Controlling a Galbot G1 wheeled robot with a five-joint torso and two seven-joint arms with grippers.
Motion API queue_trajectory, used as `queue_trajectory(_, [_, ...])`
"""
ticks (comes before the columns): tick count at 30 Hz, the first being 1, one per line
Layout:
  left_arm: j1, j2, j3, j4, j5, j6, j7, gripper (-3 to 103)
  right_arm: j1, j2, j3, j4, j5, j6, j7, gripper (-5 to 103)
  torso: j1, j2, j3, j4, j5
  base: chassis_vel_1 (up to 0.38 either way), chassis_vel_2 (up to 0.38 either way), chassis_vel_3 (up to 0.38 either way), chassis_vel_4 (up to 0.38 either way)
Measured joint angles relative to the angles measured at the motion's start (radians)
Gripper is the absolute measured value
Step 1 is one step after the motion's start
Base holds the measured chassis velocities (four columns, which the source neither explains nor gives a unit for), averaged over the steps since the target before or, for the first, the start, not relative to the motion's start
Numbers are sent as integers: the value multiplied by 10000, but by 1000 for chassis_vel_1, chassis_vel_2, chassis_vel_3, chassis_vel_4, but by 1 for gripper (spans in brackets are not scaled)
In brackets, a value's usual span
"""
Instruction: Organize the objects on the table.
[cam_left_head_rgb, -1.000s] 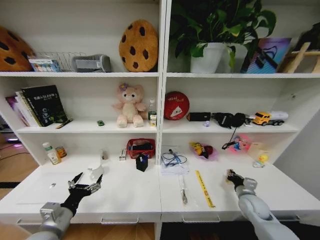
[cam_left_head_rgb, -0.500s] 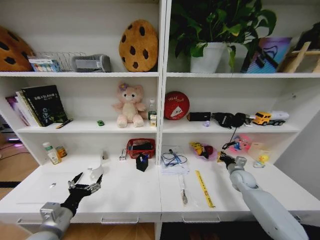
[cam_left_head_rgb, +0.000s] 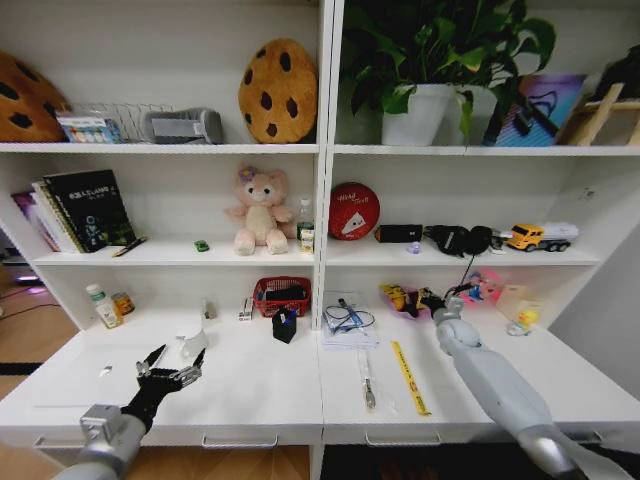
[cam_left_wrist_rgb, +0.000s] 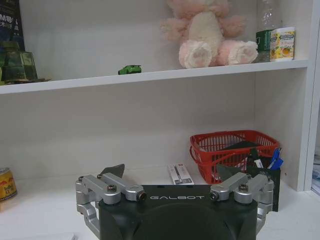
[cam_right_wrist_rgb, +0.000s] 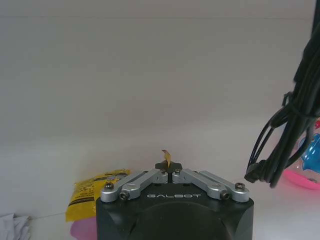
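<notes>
The right gripper (cam_left_head_rgb: 432, 300) reaches toward the back edge of the white surface (cam_left_head_rgb: 250, 385), right beside a yellow and pink packet (cam_left_head_rgb: 400, 298) lying there. In the right wrist view its fingers (cam_right_wrist_rgb: 161, 175) are clenched together, with a small yellow scrap at their tips; whether they pinch it or it lies behind them cannot be told. A black cable (cam_right_wrist_rgb: 287, 125) hangs just beside the gripper.

The left gripper (cam_left_head_rgb: 170, 370) hovers over the front left part of the surface, its fingers (cam_left_wrist_rgb: 112, 171) spread wide and holding nothing.

On the surface, a yellow ruler (cam_left_head_rgb: 408, 377) and a pen (cam_left_head_rgb: 366, 380) lie near the front edge, right of the middle. A red basket (cam_left_head_rgb: 282, 294) stands at the back edge, with a small black holder (cam_left_head_rgb: 285, 325) in front of it.
</notes>
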Motion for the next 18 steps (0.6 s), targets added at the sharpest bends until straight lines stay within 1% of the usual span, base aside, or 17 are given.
queue_trajectory(2, [0,0,0,0,0,0,0,100,342,207,-24,-696,-191,257,-280,0,0,0,0,1,0,0,0,0,0])
queue_trajectory(3, [0,0,0,0,0,0,0,100,342,207,-24,-696,-191,257,-280,0,0,0,0,1,0,0,0,0,0])
queue_trajectory(6, [0,0,0,0,0,0,0,100,649,345,-132,-1399,-223,658,-690,-1,1,0,0,0,0,0,0,0,0])
queue_trajectory(7, [0,0,0,0,0,0,0,100,649,345,-132,-1399,-223,658,-690,-1,1,0,0,0,0,0,0,0,0])
queue_trajectory(10, [0,0,0,0,0,0,0,100,625,369,-67,-1422,-195,707,-779,15,1,1,-1,1,-2,0,0,0,0])
queue_trajectory(12, [0,0,0,0,0,0,0,100,543,355,-7,-1341,-189,707,-780,15,1,1,-1,1,-1,0,0,0,0])
queue_trajectory(15, [0,0,1,0,0,0,0,100,67,150,224,-727,-61,694,-855,31,1,1,-1,0,-1,0,0,0,0])
queue_trajectory(16, [0,0,1,0,0,0,0,100,67,150,224,-727,-61,694,-855,31,1,1,-1,0,-1,0,0,0,0])
queue_trajectory(18, [0,0,0,0,0,0,0,100,-526,-82,528,128,7,681,-861,42,1,2,-1,0,-1,0,0,0,0])
